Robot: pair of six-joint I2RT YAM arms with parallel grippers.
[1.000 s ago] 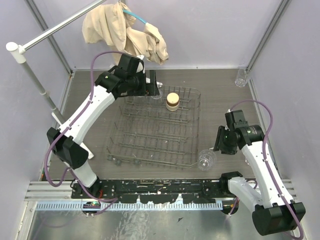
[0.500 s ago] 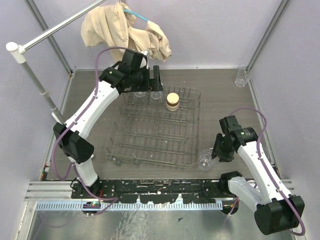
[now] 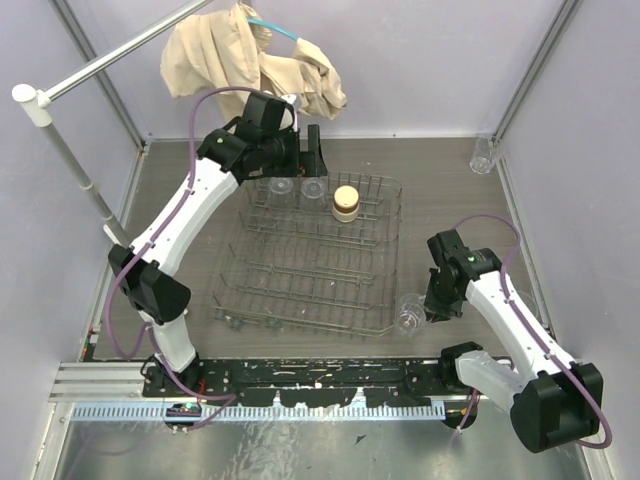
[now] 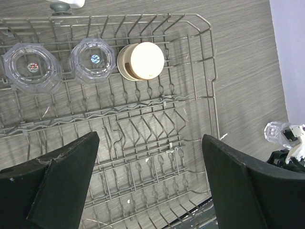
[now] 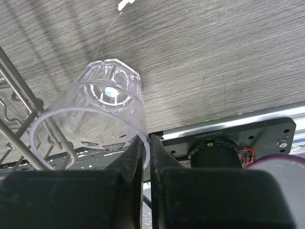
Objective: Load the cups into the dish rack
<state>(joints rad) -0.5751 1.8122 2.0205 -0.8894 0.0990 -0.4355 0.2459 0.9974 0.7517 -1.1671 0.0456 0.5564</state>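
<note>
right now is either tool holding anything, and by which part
The right tool pinches the clear cup by its rim. The left tool is open over the dish rack, holding nothing.

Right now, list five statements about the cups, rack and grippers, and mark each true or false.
1. The tan cup sits in the dish rack. True.
2. The left gripper holds a cup. False: it hangs open and empty over the rack.
3. The right gripper pinches the tipped clear cup by its rim. True.
4. That cup lies inside the rack. False: it lies on the table outside the rack's corner.
5. Four clear cups stand in the rack. False: two clear cups do.
</note>
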